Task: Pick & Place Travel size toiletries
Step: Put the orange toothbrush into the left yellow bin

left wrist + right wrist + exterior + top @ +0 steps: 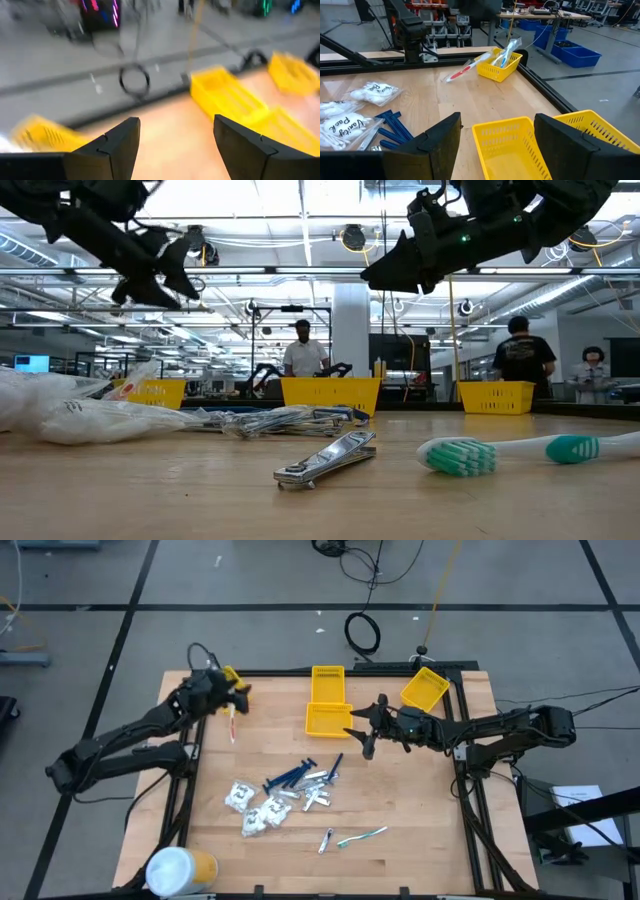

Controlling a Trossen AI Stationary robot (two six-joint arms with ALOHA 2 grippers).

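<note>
Two dark fingers (120,150) of the left gripper (176,145) stand spread apart with nothing between them, over light wooden tabletop (175,125). Beyond them sit blurred yellow bins (225,92), another yellow bin (292,72) farther off, and one more (42,135) to the other side. A coiled dark cable (134,80) lies on the grey floor (50,65) past the table's edge.

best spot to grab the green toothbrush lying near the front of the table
Grip the toothbrush at mid-handle, coming straight down from above. It lies flat on the wooden table, alone except for the nail clipper by one end, so the thin handle is clear on both long sides. Set the fingers across the handle, away from the bristled head seen in the low view.
</note>
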